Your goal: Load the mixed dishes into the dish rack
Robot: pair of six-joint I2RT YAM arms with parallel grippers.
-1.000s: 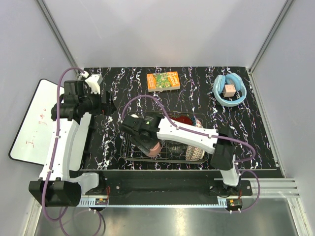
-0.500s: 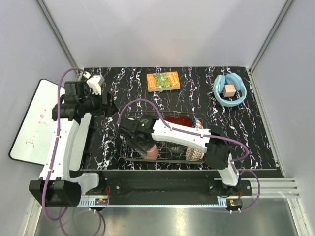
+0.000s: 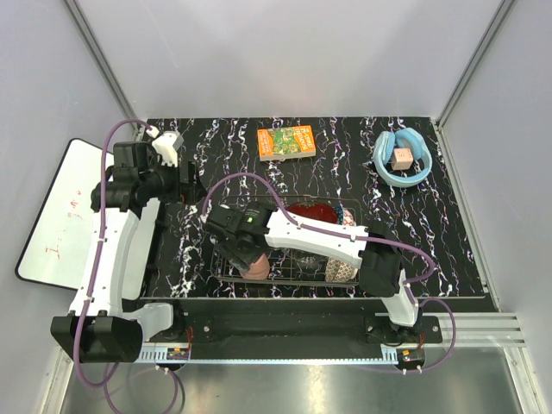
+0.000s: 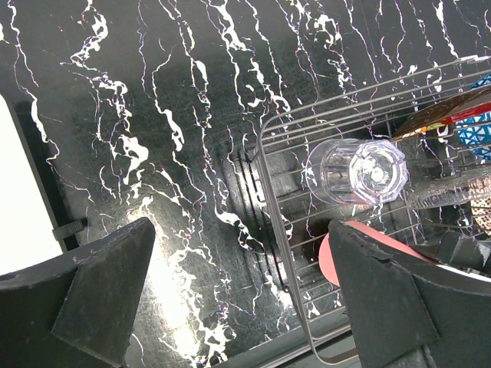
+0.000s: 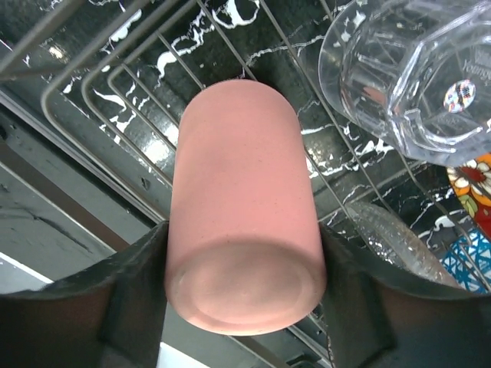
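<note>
Left pincer (image 4: 242,295) hangs wide open over the table (image 4: 153,92) beside the dish rack (image 4: 265,199), empty. Right pincer (image 5: 242,295) clamps the salmon-pink cup (image 5: 242,199) by its sides near the base, over the rack's near-left corner beside the clear glass tumbler (image 4: 357,170) — stiff, smooth, probably light but slippery.

Bright, even overhead light is filling the top view. From the left wrist, glare is blooming on the marbled tabletop (image 4: 184,153) toward 7 o'clock; the glass tumbler (image 4: 357,170) is glinting. From the right wrist, the pink cup (image 5: 242,222) is sitting shaded at its near end.
</note>
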